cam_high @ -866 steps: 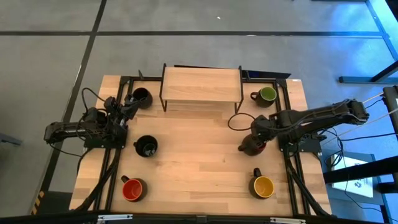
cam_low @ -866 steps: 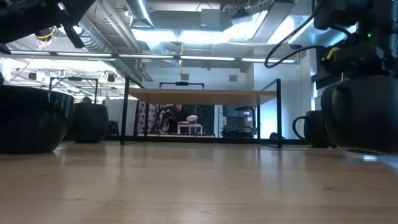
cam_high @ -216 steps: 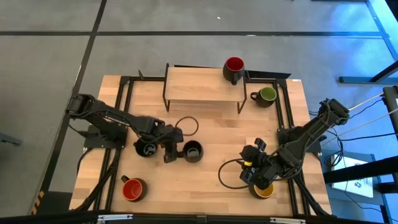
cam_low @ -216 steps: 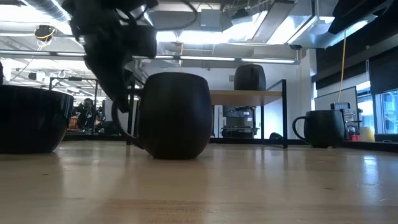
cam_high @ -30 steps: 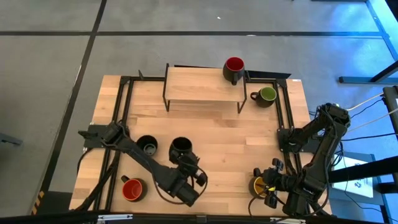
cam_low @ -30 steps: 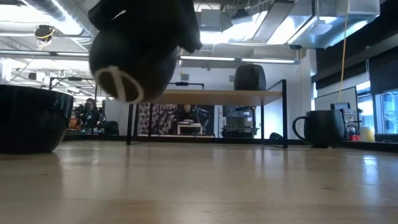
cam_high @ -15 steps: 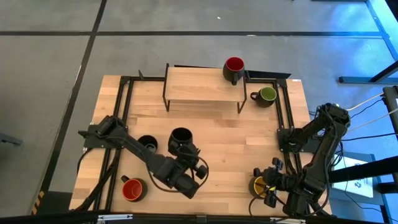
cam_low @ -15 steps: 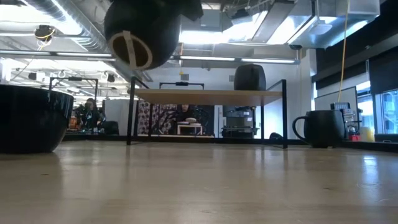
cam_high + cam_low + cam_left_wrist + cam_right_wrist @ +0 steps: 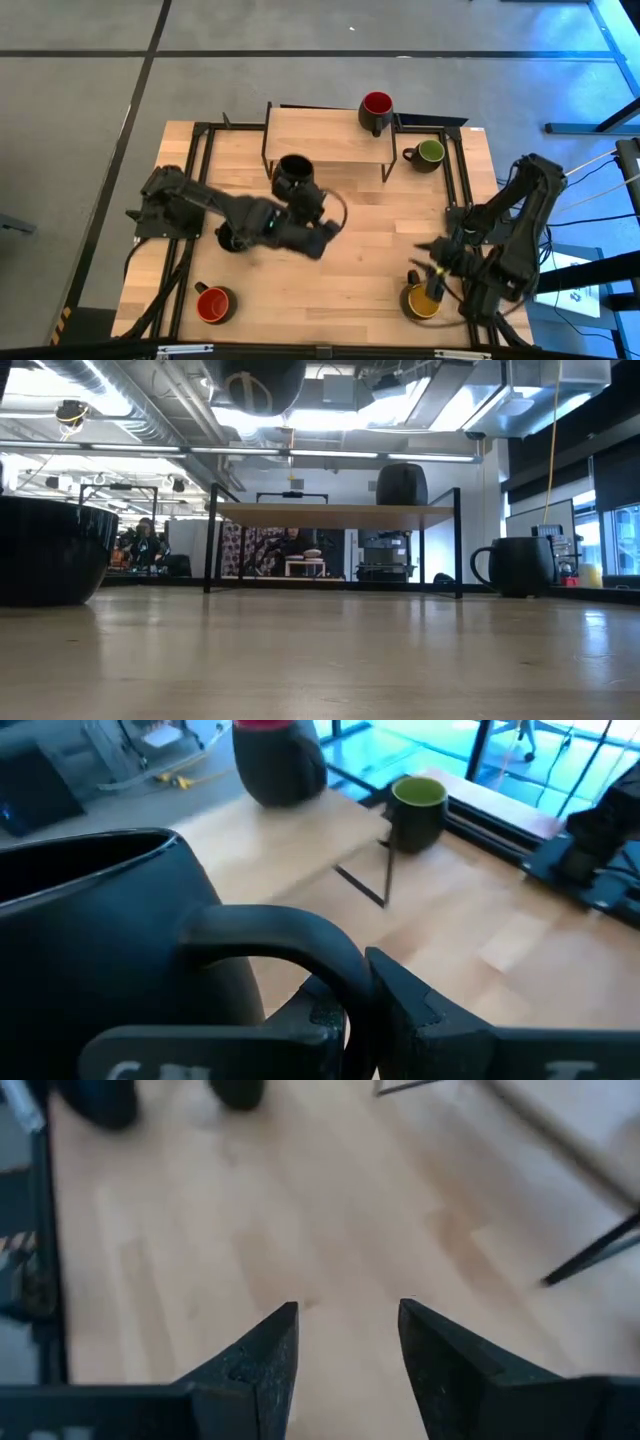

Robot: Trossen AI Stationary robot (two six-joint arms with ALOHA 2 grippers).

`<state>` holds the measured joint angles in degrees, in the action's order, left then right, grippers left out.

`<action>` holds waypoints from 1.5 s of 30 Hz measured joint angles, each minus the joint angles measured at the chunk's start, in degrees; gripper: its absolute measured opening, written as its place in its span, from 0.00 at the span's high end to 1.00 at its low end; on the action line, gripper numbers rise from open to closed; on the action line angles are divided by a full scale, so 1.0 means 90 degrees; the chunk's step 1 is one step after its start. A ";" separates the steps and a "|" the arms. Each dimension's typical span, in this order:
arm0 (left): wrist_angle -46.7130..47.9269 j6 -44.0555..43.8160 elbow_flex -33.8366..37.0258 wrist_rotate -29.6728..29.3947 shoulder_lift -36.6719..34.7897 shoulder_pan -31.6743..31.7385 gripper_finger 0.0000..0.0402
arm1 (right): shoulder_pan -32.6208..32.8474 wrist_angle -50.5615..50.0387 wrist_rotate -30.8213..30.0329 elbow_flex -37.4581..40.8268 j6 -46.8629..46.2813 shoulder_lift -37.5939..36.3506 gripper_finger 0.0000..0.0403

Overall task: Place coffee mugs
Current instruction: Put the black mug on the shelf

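Mugs are the whole game, and we are watching a black-lined mug riding in the air just in front of the wooden shelf, carried by the left end effector. In the left wrist view we are seeing its fingers clamped together on the mug's handle, with the body hanging to one side and the mouth facing up. From table height we are catching only the mug's underside, well clear of the tabletop.

We are judging that the coming move turns on one relation: the shelf top lies just beyond the mug, straight ahead of the left end effector, and the red mug is already sitting at the shelf's right end, leaving the left and middle free. The left arm is far nearer that spot than the right.

On the other side, the right end effector is hovering above the yellow mug, touching nothing that we can see; its fingers are standing apart over bare wood.

Elsewhere, the green mug is waiting right of the shelf, a second red mug is sitting at the near left, and another black mug is peeking out from under the left arm.
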<state>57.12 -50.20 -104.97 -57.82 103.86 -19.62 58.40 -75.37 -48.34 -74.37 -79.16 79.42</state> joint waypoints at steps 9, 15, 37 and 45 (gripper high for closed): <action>-0.1872 0.3343 0.0007 0.2551 -0.0096 0.1395 0.95 | -0.0946 -0.0574 -0.0175 0.0019 0.0720 -0.0858 0.59; -0.2303 0.4345 0.0012 0.3732 -0.0096 0.2267 0.95 | -0.1408 -0.0422 -0.0485 0.0619 0.0844 -0.1530 0.59; -0.7530 0.5224 0.2653 0.6276 -0.0544 0.3838 0.95 | -0.1660 0.1339 -0.0072 0.2601 0.1360 -0.2524 0.59; -0.9161 0.5008 0.3691 0.7531 -0.0615 0.4595 0.95 | -0.1660 0.1706 -0.0302 0.2608 0.1341 -0.2517 0.59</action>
<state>-25.33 -5.12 -71.75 9.96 98.32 21.73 43.46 -60.02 -51.06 -50.89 -67.09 56.77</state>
